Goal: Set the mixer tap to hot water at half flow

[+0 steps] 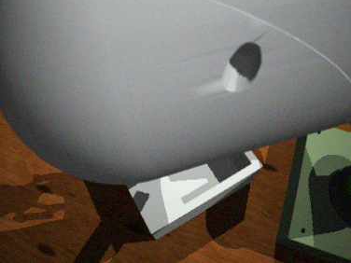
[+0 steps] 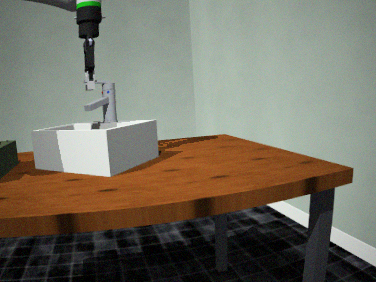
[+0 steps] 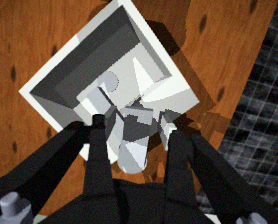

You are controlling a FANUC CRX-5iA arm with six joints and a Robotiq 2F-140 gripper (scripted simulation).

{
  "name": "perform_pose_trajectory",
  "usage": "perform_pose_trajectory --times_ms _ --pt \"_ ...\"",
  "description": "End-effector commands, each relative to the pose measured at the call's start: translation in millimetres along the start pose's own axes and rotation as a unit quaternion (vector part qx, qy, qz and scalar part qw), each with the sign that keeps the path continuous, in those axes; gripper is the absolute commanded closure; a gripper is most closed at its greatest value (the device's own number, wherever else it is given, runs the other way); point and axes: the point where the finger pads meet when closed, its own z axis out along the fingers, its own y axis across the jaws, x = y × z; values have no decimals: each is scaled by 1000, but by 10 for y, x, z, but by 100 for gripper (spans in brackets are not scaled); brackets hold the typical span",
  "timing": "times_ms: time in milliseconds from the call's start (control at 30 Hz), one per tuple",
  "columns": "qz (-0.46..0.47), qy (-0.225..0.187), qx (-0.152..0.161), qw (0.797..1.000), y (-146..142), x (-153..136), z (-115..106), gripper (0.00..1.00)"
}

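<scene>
Fingers part-spread, straddling mixer tap lever from above, gripper pinching nothing evident. Lever looks near-flat — hot turn & half lift prob. both left.

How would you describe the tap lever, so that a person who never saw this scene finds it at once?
On the wooden table stands a white square basin, and a grey mixer tap rises from its back edge. The lever is the short bar at the very top of the tap, right under the gripper. Unlike the spout below it, it sits highest and lies between the fingers.
</scene>
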Motion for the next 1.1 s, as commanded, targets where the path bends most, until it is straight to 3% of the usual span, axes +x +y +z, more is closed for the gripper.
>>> perform_pose_trajectory --times_ms 0,233,267,1067 --pt "0 0 0 1000 0 -1 -2 57" --pt "0 0 0 1000 0 -1 -2 57" --pt "0 0 0 1000 0 -1 -2 100" --pt "0 0 0 1000 0 -1 -2 100"
